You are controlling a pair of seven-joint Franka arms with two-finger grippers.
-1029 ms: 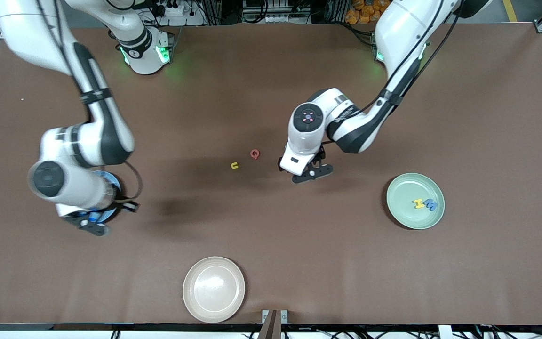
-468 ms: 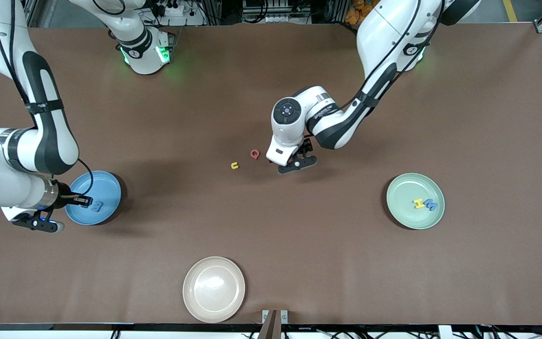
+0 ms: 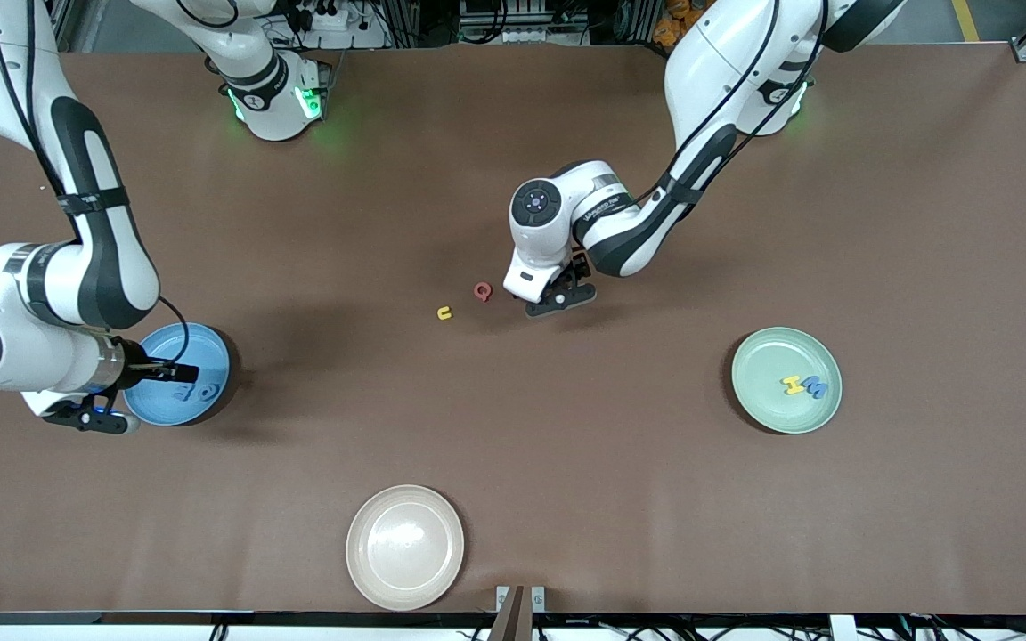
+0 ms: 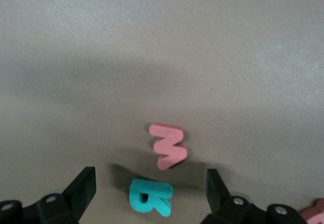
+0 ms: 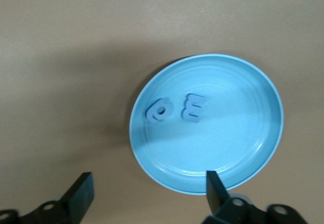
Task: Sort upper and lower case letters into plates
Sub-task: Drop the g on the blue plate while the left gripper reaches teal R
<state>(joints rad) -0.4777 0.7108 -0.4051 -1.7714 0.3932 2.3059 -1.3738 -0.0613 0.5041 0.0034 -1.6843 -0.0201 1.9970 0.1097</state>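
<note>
Left end effector (image 4: 151,193) spread over flat teal letter (image 4: 150,197) beside pink letter (image 4: 169,146).

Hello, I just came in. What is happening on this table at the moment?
Two robot arms are sorting small foam letters into plates. The right gripper, open, is at the edge of the blue plate, where two blue letters lie. The left gripper, open, is low over a teal letter and a pink letter on the table. A red letter and a yellow letter lie loose nearby. The green plate holds two letters; the beige plate holds none.
</note>
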